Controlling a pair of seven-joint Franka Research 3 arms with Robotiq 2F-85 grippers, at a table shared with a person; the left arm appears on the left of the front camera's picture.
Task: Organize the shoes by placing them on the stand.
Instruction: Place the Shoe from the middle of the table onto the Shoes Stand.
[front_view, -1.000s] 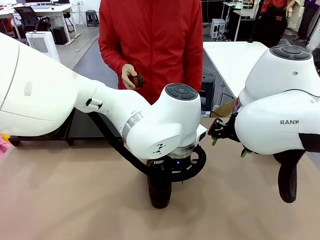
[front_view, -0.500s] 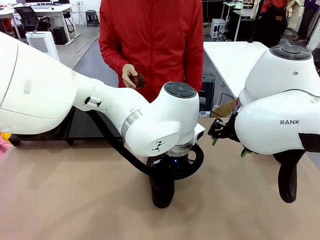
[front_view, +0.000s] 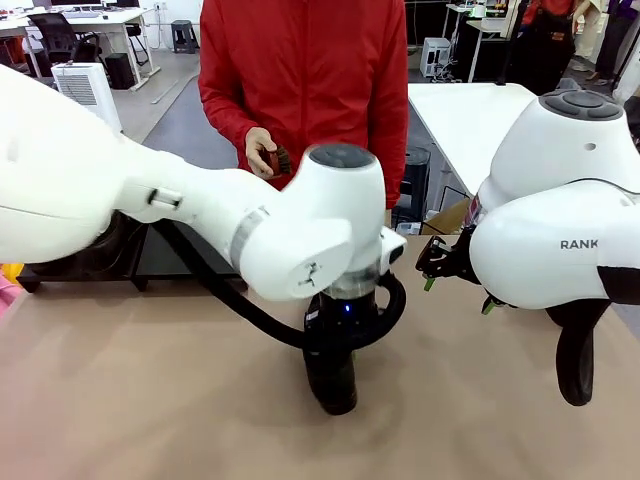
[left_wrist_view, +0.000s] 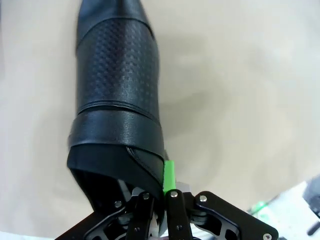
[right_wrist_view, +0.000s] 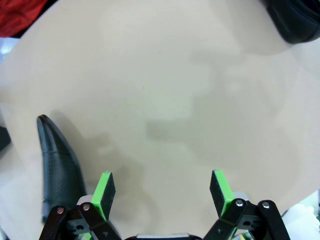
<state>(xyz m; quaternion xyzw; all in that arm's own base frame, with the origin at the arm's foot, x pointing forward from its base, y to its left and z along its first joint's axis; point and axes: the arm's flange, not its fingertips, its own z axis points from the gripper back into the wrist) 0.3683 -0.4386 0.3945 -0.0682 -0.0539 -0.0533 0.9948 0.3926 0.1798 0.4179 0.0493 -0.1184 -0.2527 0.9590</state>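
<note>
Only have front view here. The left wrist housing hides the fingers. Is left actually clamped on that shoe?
Observer: Yes. In left wrist view the left gripper is shut on the heel rim of the shoe.
Operator: Which way is the toe?
Observer: It points straight away from the gripper, and the shoe's textured upper faces the wrist camera.
Operator: Is right holding anything?
Observer: No. In right wrist view the right gripper is open with nothing in it, and bare table lies beyond it.
</note>
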